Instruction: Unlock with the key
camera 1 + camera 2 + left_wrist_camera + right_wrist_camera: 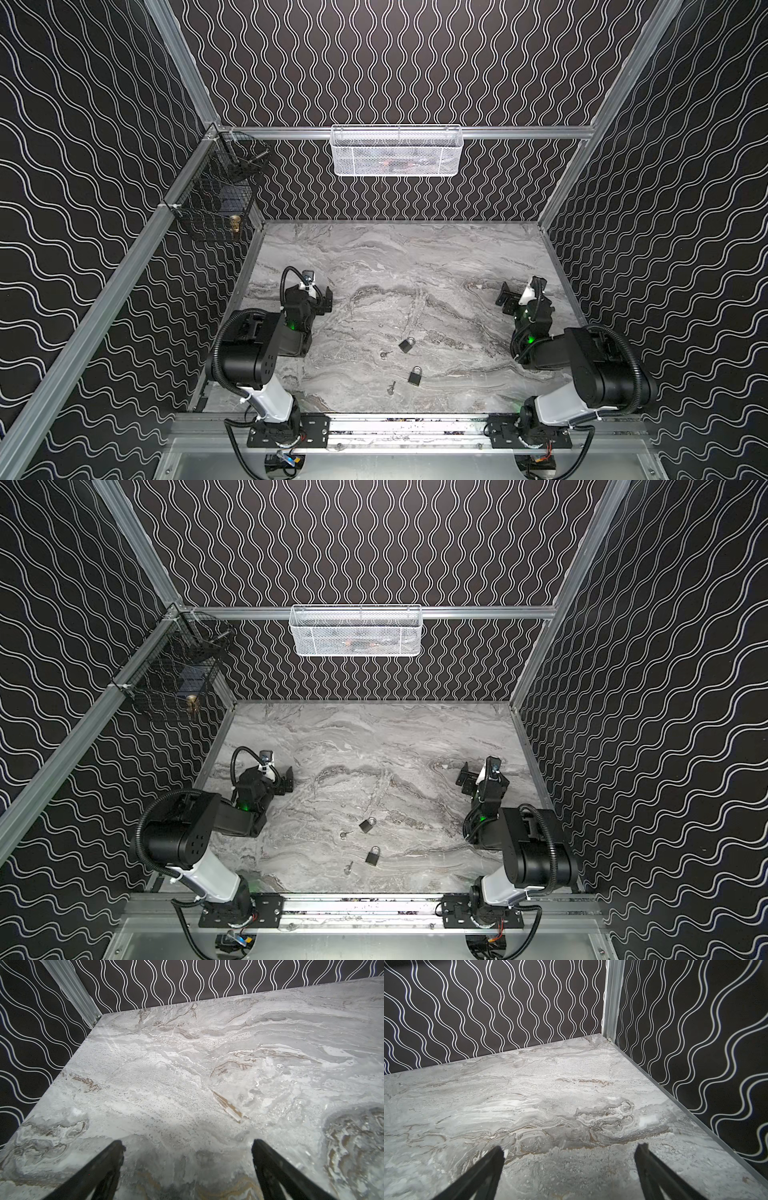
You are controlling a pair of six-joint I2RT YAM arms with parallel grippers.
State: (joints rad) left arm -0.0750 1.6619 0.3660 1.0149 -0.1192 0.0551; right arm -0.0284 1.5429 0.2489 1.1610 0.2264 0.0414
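Tabletop of grey marble, far black metal padlock just beside small silver key, near black padlock beside 2nd silver key, your L gripper & R gripper both spread wide, empty.

The grey marbled table carries four small things, all lying between the left gripper and right gripper but back behind their jaws. A padlock and key lie closer to the jaws. A second padlock and second key lie farther back.
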